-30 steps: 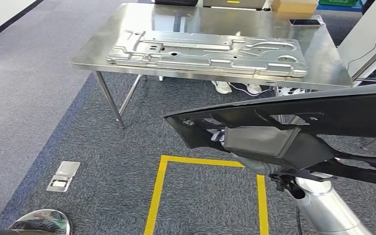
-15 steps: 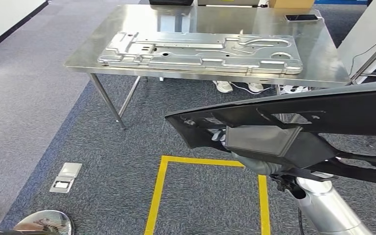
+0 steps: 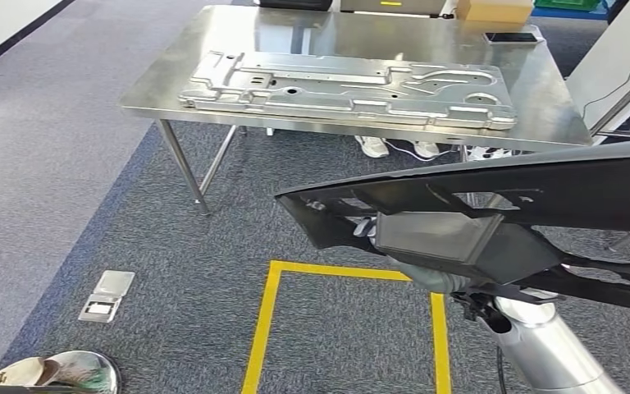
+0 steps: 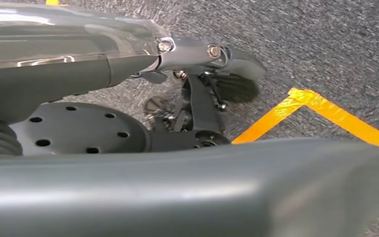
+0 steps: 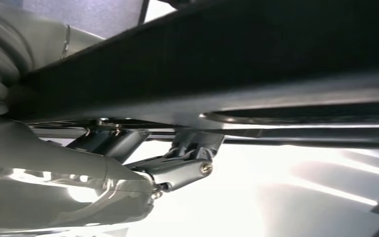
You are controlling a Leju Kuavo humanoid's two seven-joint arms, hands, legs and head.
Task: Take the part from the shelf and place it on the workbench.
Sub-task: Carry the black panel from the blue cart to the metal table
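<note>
A long black moulded part (image 3: 541,185) stretches across the right side of the head view, above the carpet. My right hand (image 3: 451,279) holds it from below, and its fingers are mostly hidden by the part. In the right wrist view the part (image 5: 227,59) lies across my right hand (image 5: 177,168), whose fingers reach up against its underside. The steel workbench (image 3: 541,98) stands ahead, apart from the part. My left hand (image 4: 192,94) hangs over the carpet with nothing in it.
A large silver stamped panel (image 3: 344,86) covers much of the workbench. A phone (image 3: 510,37) and a cardboard box (image 3: 492,10) lie at its far edge. A person's shoes (image 3: 394,148) show under it. Yellow floor tape (image 3: 267,312) and a floor box (image 3: 107,295) are below; a shoe (image 3: 20,373) is at lower left.
The view swayed and came back, so the workbench sits as it did a second ago. The part stays in my right hand. A person's shoe has come further in at lower left.
</note>
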